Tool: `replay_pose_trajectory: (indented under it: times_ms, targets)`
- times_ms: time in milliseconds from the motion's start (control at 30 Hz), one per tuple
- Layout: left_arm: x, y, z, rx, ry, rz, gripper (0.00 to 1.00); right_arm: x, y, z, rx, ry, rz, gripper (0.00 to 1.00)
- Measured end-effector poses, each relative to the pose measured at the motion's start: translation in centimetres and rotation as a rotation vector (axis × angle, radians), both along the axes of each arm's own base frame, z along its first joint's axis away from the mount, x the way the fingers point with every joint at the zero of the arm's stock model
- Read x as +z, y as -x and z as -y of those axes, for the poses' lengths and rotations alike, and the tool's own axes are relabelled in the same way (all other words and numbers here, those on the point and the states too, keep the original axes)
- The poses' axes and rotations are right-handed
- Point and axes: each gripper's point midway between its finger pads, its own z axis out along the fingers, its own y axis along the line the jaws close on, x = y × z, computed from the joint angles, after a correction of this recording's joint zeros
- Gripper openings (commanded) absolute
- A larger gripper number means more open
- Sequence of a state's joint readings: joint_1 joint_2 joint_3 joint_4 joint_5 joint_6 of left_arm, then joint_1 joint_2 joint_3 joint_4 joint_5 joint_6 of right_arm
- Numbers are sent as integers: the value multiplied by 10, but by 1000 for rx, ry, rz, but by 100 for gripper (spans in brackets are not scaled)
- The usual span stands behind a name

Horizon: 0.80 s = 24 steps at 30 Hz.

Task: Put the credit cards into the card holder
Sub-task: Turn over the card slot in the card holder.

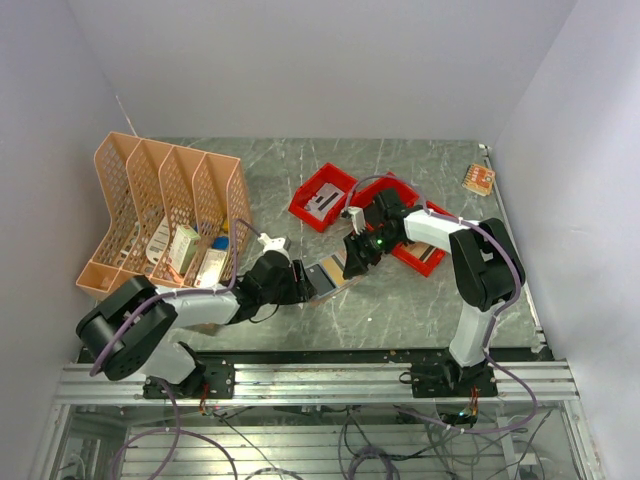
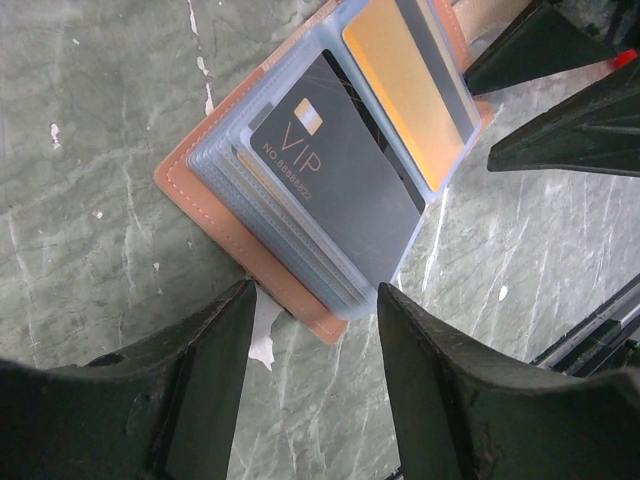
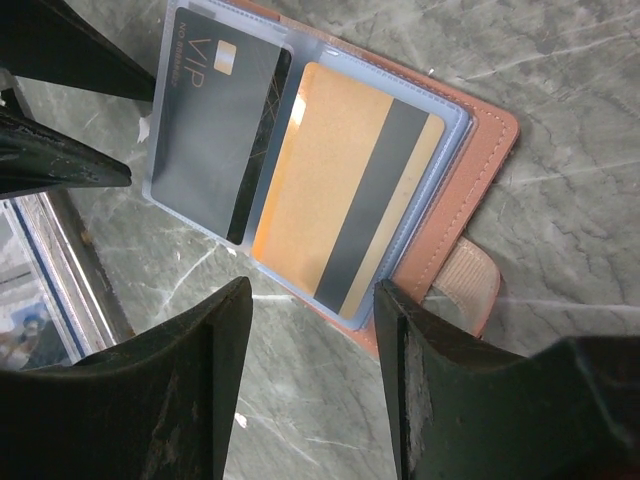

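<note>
Tan leather-like, with pale stitching along its rim, the card holder (image 1: 331,277) lies opened flat on the grey-green marbled table (image 1: 420,300), and everything else is placed from it. Its clear plastic sleeves face up. One sleeve shows a dark grey card (image 2: 330,180) printed with "VIP" and a small gold chip. The sleeve next to it shows a gold card (image 2: 405,90) crossed by a broad grey stripe. Both cards sit inside the holder's pockets, side by side. In the top view the left gripper (image 1: 300,283) is just left of the holder and the right gripper (image 1: 355,255) is at its far right side, so the holder lies between the two. The left gripper's jaws stand well apart, astride the holder's near corner. That corner and the stack of sleeves lie in the gap. Whether either finger touches the leather cannot be told, and nothing is clamped. The right gripper's jaws are likewise spread, straddling the holder's edge beside its tan closing strap (image 3: 470,282), and they grip nothing. Beyond the holder stand two red bins. One (image 1: 322,197) is straight behind it. The other (image 1: 415,240) is behind and to the right, partly under the right arm. A peach mesh file rack (image 1: 165,205) stands well off to the holder's left.
</note>
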<state>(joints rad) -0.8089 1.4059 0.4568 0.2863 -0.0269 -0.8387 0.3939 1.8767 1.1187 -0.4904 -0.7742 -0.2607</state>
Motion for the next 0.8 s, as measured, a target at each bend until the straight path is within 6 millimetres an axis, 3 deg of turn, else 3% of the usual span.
replay_pose_trajectory:
  times_ms: [267, 500, 800]
  targets:
    - [-5, -3, 0, 13, -16, -12, 60, 6, 4, -5, 13, -46, -23, 43]
    - [-5, -6, 3, 15, -21, -14, 59, 16, 7, -9, 17, -113, -56, 43]
    - [-6, -7, 3, 15, -39, -26, 58, 13, -9, 2, -57, -91, -48, 45]
